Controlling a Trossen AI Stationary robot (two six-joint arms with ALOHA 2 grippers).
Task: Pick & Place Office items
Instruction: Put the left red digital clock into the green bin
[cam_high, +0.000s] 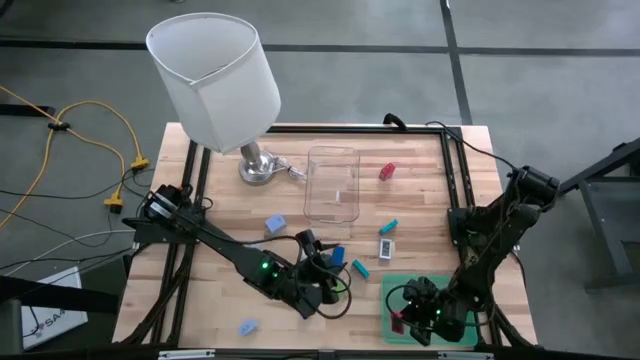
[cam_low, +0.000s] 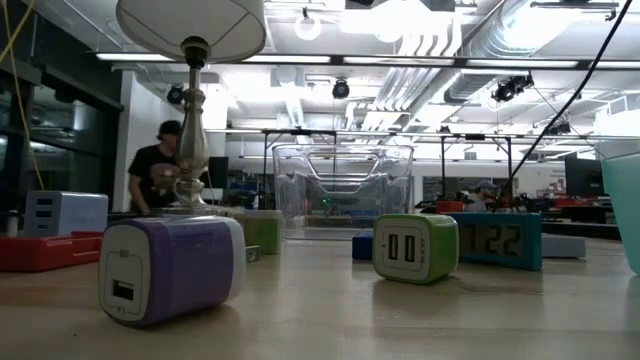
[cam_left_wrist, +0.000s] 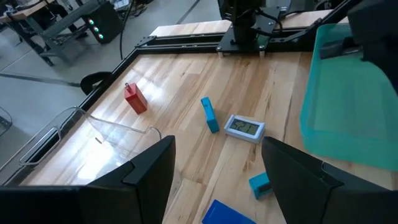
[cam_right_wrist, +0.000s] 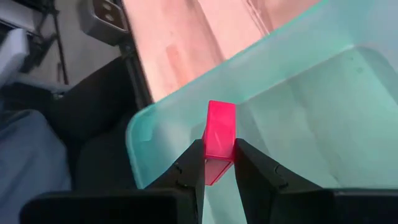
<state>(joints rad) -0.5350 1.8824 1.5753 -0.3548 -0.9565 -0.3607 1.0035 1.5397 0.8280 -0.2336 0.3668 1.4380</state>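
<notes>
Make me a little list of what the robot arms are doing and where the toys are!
Right gripper: shut on a pink-red block, held over the green tray
Left gripper: open, holding nothing, above the wooden table
Clear box: near the middle of the table, beside the lamp
Loose pieces: red block, teal piece, small white clock, blue block

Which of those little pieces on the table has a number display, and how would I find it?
Start at the clear plastic box in the table's middle, then look toward the green tray. Between them lies the small white clock. Like the teal clock beside it, it carries a grey screen.
</notes>
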